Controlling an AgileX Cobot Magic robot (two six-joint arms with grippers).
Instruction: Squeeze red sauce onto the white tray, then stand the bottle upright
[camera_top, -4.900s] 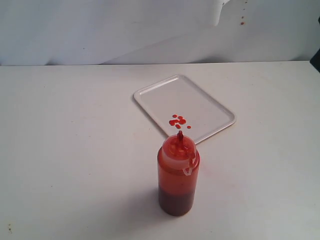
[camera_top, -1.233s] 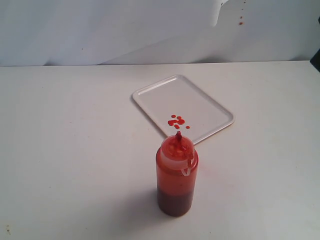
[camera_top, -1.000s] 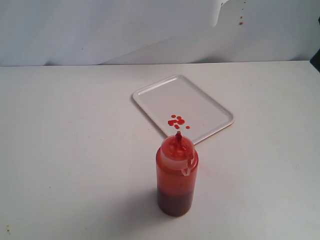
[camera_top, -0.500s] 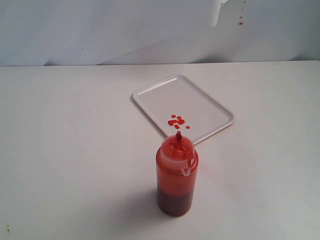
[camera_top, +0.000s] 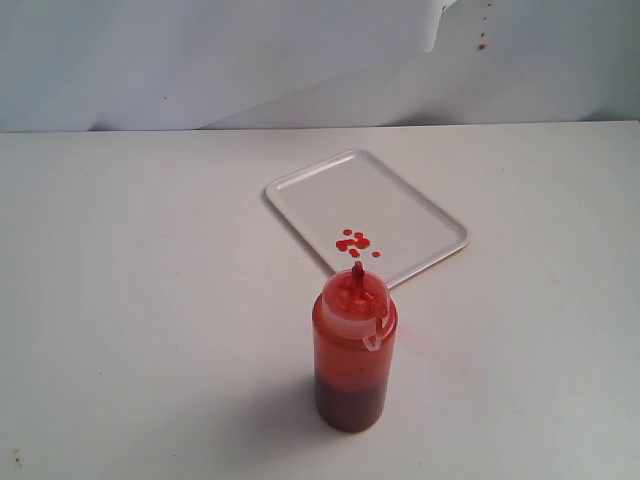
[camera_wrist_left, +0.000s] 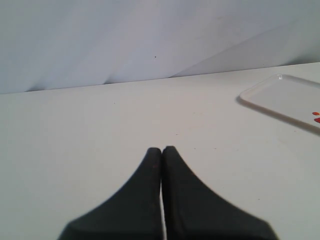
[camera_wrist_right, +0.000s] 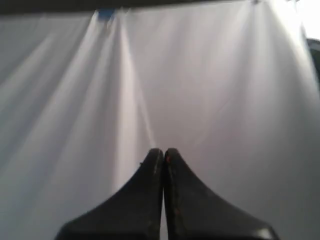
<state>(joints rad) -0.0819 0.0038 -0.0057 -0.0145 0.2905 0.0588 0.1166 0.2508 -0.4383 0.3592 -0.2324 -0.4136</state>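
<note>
The bottle (camera_top: 353, 352) stands upright on the white table, red cap and nozzle on top, dark red sauce in its lower part. Just behind it lies the white tray (camera_top: 400, 200) with small drops of red sauce (camera_top: 353, 242) near its front edge. Neither arm shows in the exterior view. My left gripper (camera_wrist_left: 161, 149) is shut and empty, low over the bare table, with a corner of the tray (camera_wrist_left: 280, 95) off to one side. Facing only the white backdrop, my right gripper (camera_wrist_right: 163, 151) is shut with nothing in it.
A white cloth backdrop (camera_top: 250, 60) hangs behind the table, with a few red specks (camera_top: 483, 45) on it at the upper right. The table top (camera_top: 130, 280) is plain white.
A dark shape at the right edge of the exterior view has gone out of sight. The bottle, tray and sauce drops have not moved.
</note>
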